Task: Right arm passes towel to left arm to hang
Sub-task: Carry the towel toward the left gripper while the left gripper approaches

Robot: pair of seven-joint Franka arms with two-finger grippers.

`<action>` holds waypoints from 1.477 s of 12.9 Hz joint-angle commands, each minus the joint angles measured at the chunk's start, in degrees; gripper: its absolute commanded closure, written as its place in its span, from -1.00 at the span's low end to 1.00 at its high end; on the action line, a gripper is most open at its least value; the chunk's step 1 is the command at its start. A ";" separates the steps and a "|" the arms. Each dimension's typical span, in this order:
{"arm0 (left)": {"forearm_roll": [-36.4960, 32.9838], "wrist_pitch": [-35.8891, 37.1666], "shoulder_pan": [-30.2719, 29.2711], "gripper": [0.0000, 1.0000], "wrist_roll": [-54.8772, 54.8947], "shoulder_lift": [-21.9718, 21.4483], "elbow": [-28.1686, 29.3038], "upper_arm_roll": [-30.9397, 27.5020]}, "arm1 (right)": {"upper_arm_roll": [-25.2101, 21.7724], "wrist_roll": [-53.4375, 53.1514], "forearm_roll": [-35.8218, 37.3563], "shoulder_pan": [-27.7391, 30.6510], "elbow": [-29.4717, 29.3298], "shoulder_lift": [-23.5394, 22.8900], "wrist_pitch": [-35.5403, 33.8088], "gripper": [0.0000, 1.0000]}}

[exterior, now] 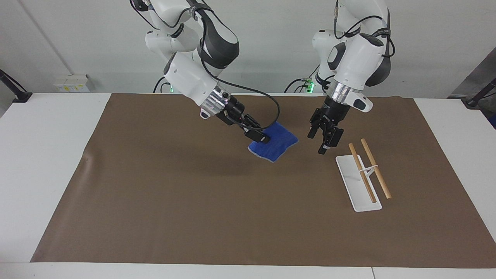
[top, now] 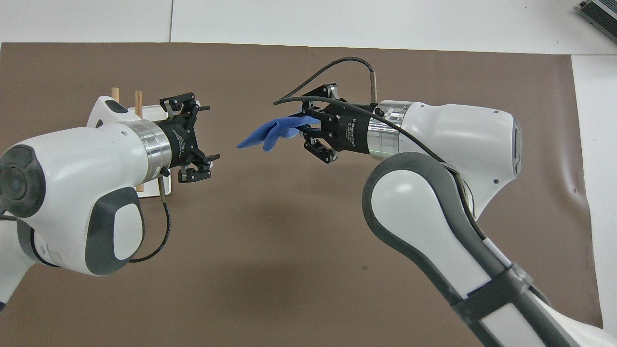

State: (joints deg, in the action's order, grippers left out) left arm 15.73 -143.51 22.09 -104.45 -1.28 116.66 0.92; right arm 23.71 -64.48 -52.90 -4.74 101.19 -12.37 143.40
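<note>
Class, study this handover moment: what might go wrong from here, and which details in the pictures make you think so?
1. The right gripper pinches the towel by one edge only; the rest droops, so it may slip or fold when grabbed.
2. The open left gripper hangs beside the rack; a careless swing might knock its rods.
3. A poorly aimed left gripper may meet the right gripper, not cloth.
</note>
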 commanded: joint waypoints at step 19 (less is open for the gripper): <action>0.88 -3.18 6.30 -0.67 -11.56 0.93 3.57 -0.83 | 0.46 -0.83 -0.53 -0.80 -0.03 -1.08 0.30 1.00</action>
State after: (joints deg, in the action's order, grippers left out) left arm 15.74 -146.49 27.21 -113.93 1.00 118.86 0.96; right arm 23.72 -65.09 -52.90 -5.69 101.26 -13.27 143.40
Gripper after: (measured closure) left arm 0.088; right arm 0.885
